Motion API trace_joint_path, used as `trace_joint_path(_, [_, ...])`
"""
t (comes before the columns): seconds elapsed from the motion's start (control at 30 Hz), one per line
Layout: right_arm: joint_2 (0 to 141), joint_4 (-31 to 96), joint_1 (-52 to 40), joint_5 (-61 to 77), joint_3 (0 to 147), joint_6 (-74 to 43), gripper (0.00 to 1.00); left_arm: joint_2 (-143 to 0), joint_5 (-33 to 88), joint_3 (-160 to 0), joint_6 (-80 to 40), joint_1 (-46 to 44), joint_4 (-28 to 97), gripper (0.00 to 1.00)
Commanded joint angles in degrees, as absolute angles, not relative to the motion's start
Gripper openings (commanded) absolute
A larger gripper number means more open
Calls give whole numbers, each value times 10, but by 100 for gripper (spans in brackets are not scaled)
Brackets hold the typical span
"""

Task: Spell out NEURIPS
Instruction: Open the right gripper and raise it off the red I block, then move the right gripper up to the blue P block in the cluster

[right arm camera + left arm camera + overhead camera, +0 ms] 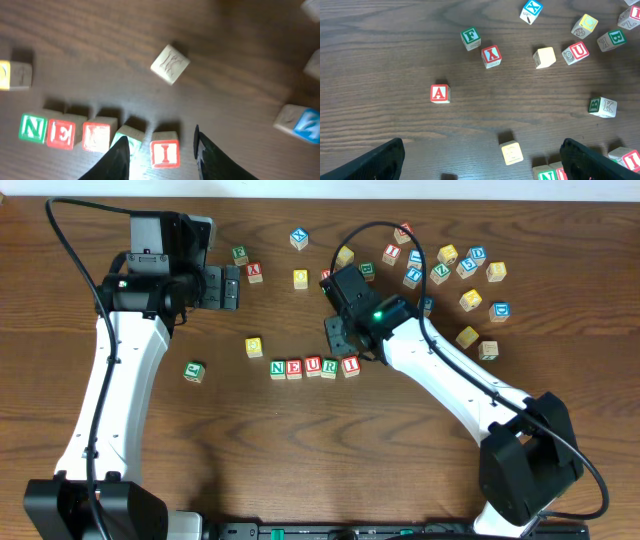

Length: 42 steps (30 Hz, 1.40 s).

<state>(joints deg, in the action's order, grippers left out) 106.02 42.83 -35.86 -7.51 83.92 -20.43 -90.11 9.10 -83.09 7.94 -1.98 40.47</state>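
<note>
Your right gripper [160, 134] hangs over the right end of a row of wooden letter cubes [303, 367] near the middle of the desk [300, 460]. Its jaws are partly open either side of the red I cube [164, 153], not touching it. The row reads N cube [278, 368], E cube [294, 368], U cube [312, 366], R cube [330, 366], then I. Your left gripper [232, 287] stands wide open and empty near the red A cube [254, 272], well apart from the row.
</note>
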Motion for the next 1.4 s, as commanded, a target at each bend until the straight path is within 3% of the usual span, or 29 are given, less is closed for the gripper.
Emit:
trace_joint_path(0.0, [1067, 434, -359, -148, 870, -194, 39, -899, 95, -846, 86, -18, 405, 98])
trace_joint_path(0.4, [1067, 428, -302, -241, 874, -209, 43, -899, 95, -846, 86, -18, 405, 98])
trace_joint_path(0.53, [1067, 429, -268, -221, 882, -222, 52, -899, 95, -846, 86, -18, 405, 98])
trace_joint_path(0.8, [1067, 472, -215, -185, 932, -232, 54, -899, 95, -846, 86, -18, 405, 98])
trace_joint_path(1.0, [1075, 501, -190, -148, 952, -232, 63, -899, 95, -846, 86, -18, 405, 98])
trace_joint_path(1.37, [1141, 543, -172, -105, 993, -235, 69, -899, 95, -846, 85, -18, 405, 98])
